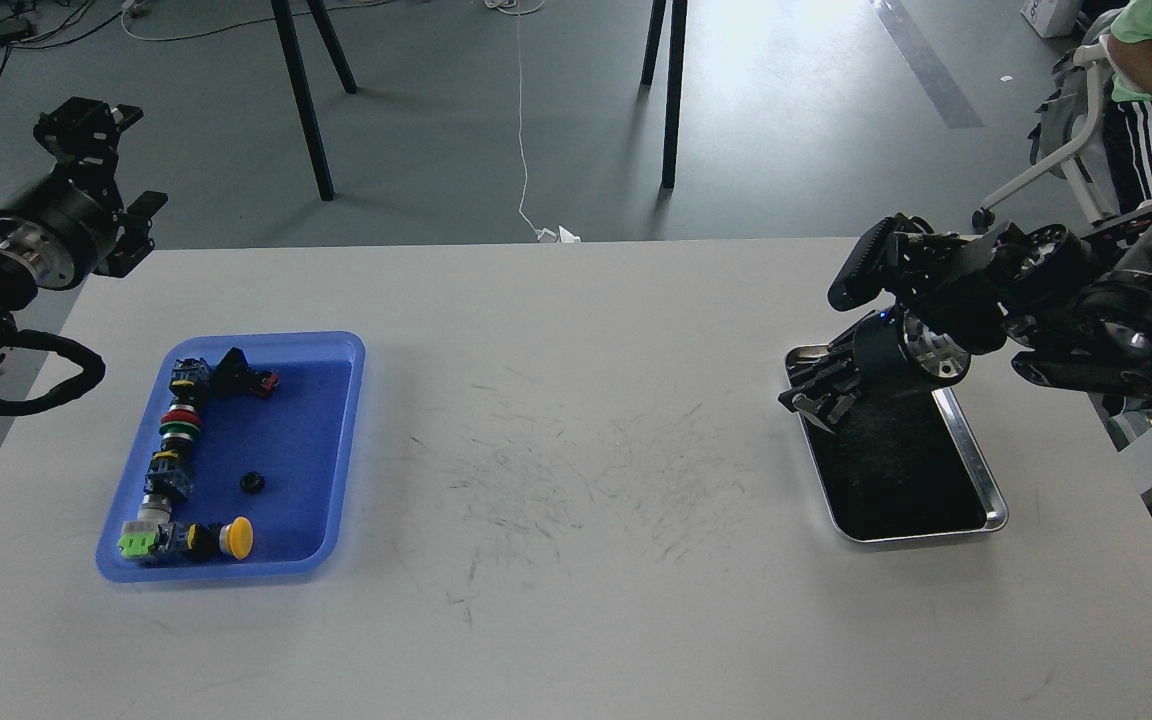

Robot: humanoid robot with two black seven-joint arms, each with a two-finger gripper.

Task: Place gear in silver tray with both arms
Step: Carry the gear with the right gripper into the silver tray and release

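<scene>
At the right end of the white table lies the silver tray, black inside, its near rim bare. The right gripper hangs over the tray's far left corner, fingers pointing down and left; they read as a dark cluster, so whether they are parted or hold anything cannot be told. No gear can be made out there. The left gripper is raised off the table's far left corner, well apart from the blue tray, which holds coloured push-button parts and a small black round piece; its fingers are spread wide apart.
</scene>
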